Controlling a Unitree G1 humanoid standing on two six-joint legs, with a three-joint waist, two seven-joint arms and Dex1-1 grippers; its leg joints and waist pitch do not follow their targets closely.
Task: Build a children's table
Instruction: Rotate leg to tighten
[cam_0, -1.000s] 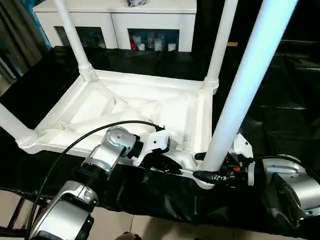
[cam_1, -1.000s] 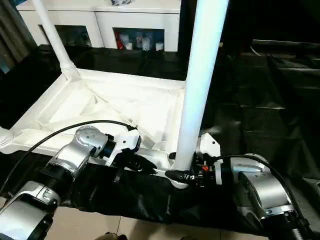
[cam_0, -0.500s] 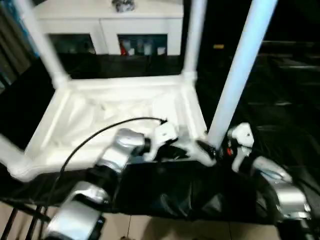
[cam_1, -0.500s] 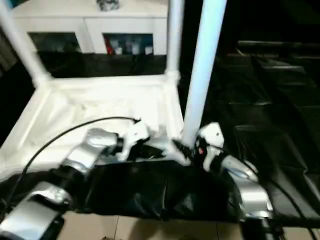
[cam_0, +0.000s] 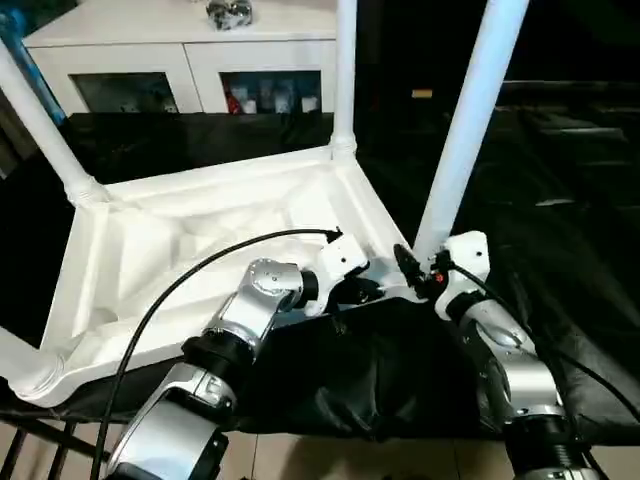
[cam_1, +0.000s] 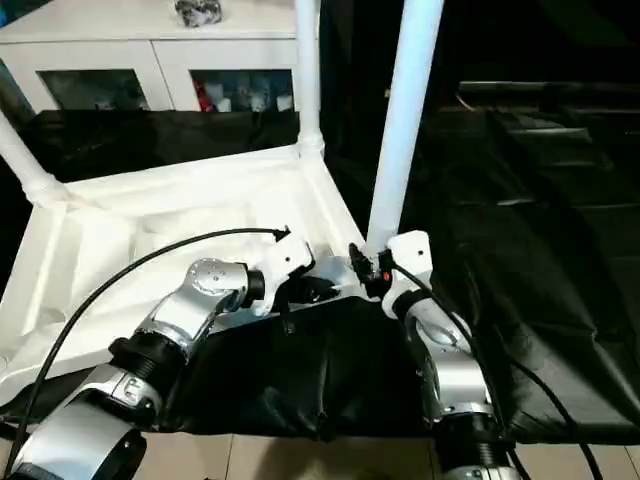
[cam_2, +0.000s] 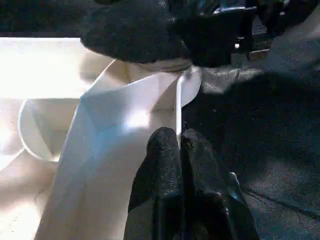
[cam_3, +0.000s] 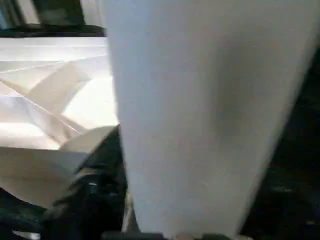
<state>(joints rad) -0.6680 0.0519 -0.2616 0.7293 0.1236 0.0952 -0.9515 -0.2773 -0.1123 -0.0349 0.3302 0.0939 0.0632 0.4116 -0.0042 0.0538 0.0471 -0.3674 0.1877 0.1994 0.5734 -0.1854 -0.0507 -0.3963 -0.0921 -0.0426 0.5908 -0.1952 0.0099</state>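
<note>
Upside-down table (cam_0: 200, 230), legs skyward; left pincer (cam_2: 179, 145) closed on rim, right pincer (cam_0: 415, 272) nearly shut beside upright leg (cam_0: 462, 130).

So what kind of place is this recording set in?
Probably an indoor room used as a robot workspace: a white cabinet with glass doors stands behind, black sheeting covers the work surface, and the upturned children's table lies on it.

white low cabinet with two glass doors (cam_0: 190, 55) at 12 o'clock, far side of the scene | small dark crumpled object (cam_0: 228, 12) resting on the cabinet's top | small red and white items (cam_0: 270, 98) behind the glass of its 1 o'clock door | wrinkled black plastic sheet (cam_0: 560, 190) covering the work surface from 3 to 6 o'clock
</note>
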